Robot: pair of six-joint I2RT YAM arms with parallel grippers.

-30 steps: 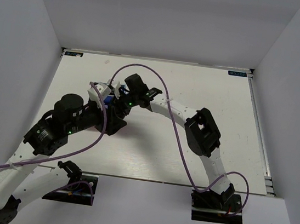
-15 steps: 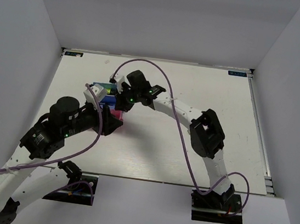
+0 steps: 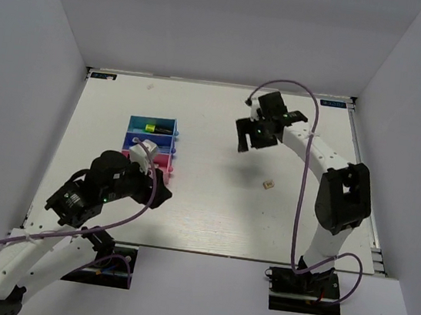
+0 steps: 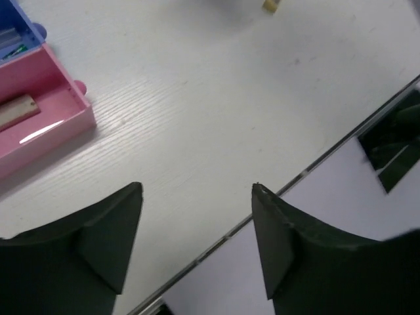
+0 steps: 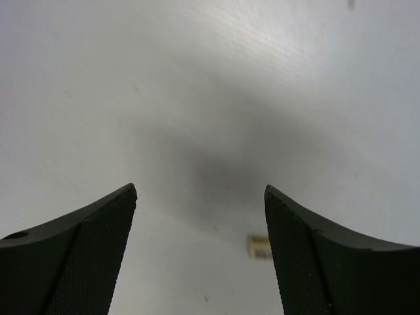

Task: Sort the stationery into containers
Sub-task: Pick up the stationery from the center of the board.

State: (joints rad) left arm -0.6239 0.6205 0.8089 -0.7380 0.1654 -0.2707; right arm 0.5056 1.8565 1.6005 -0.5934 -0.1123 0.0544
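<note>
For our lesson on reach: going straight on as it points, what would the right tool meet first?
Probably the bare white table; the small cream piece lies just short of that line, though depth is unclear.

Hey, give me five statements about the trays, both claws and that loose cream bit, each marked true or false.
1. The cream piece lies on the bare table, outside every tray. True.
2. The right claw grips the cream piece. False: it is open and empty, apart from the piece.
3. The light blue tray holds a highlighter. True.
4. The left claw is shut on a pen. False: it is open with nothing between its fingers.
5. The pink tray is empty. False: a pale flat piece lies in it.
</note>
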